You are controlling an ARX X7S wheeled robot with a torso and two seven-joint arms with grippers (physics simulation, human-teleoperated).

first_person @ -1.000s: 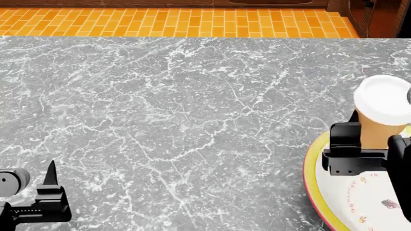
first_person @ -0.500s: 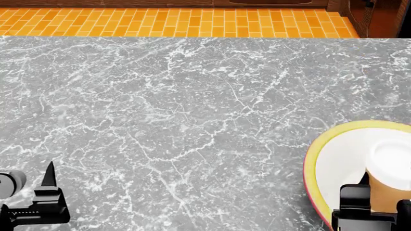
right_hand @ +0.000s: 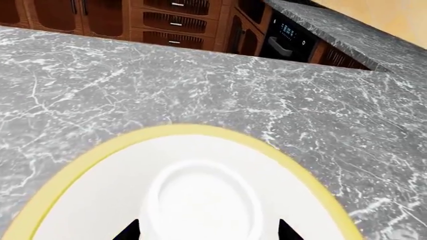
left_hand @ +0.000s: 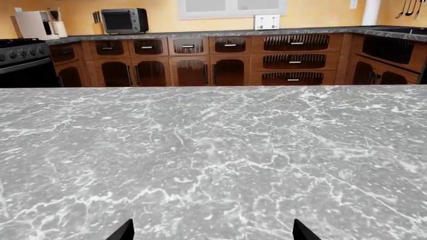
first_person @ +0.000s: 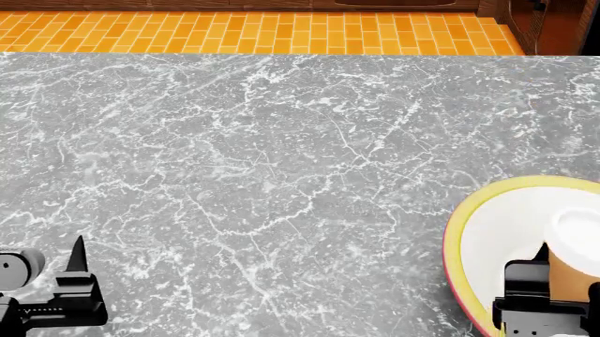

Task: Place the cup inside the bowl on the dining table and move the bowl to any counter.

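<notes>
The cup [first_person: 574, 256] has been brought down and inward since a second ago — then it was held high above the far rim of the bowl [first_person: 457, 239], and now it sits low over the white interior, little changed from half a second back. In the right wrist view its white lid [right_hand: 203, 202] is framed by the bowl's yellow rim, so the cup is inside the bowl's outline; whether its base touches the bowl floor cannot be told. The right gripper [first_person: 553, 302] is closed about the tan body of the cup, a dark finger pressed against its side below the lid. The cup is judged light and thin-walled, easily crushed or tipped, with a lid that could pop off — so a grip on the mid-body, as here, looks right, and the release should be gentle. The bowl is judged stiff and heavier, its glazed surface likely slippery; the yellow rim is the natural place to be pinched, and the cup may slide or topple inside when it is carried. The bowl rests on the dining table [first_person: 281, 161], near its right side. The left gripper [left_hand: 212, 231] is parked low over bare marble well to the left, its fingertips spread and holding nothing. Counters [left_hand: 200, 35] are seen beyond the table, across the orange floor [first_person: 253, 31].
</notes>
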